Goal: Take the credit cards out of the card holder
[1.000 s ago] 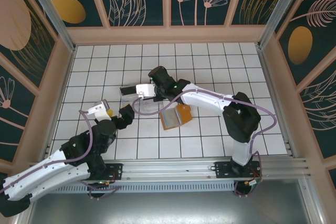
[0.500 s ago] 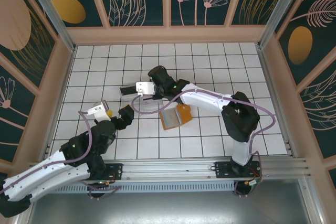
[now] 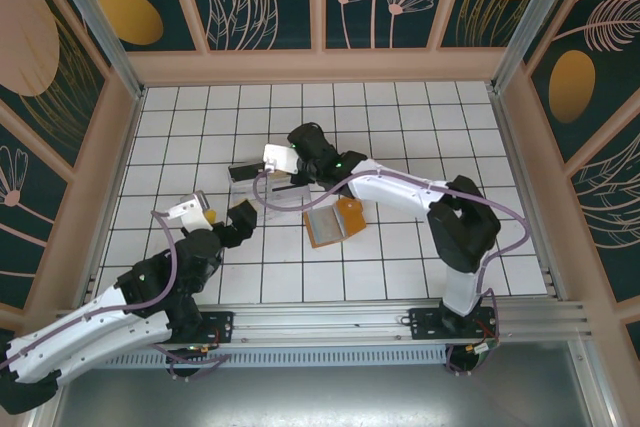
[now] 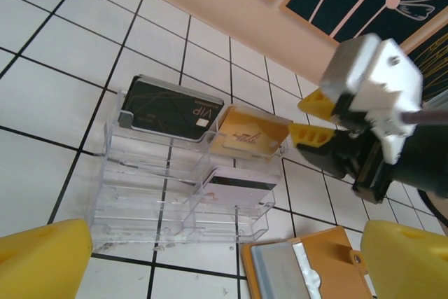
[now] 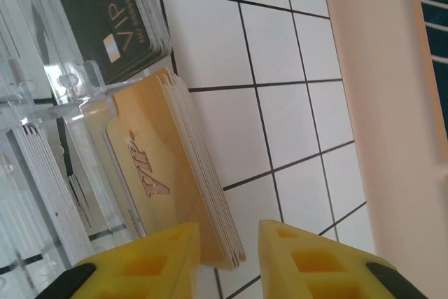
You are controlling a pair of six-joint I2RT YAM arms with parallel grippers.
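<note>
R gripper point(image 4: 306, 117) has just eased its jaws apart, a narrow gap only, at the slot of the clear tray point(image 4: 140, 201) that holds the gold card stack point(image 5: 161, 173). The stack's corner sits in the gap w/ daylight on one side, so prob. released and nothing is gripped. Reads as a card just dropped off. L gripper point(image 3: 215, 215) is spread wide, empty, hovering off the tray's left side. Mid-tabletop, the card holder point(image 3: 335, 222) lies open just beside the tray's near edge, untouched. Its grey panel point(image 4: 276, 271) could be card or pocket, can't tell, so another pull may remain.
</note>
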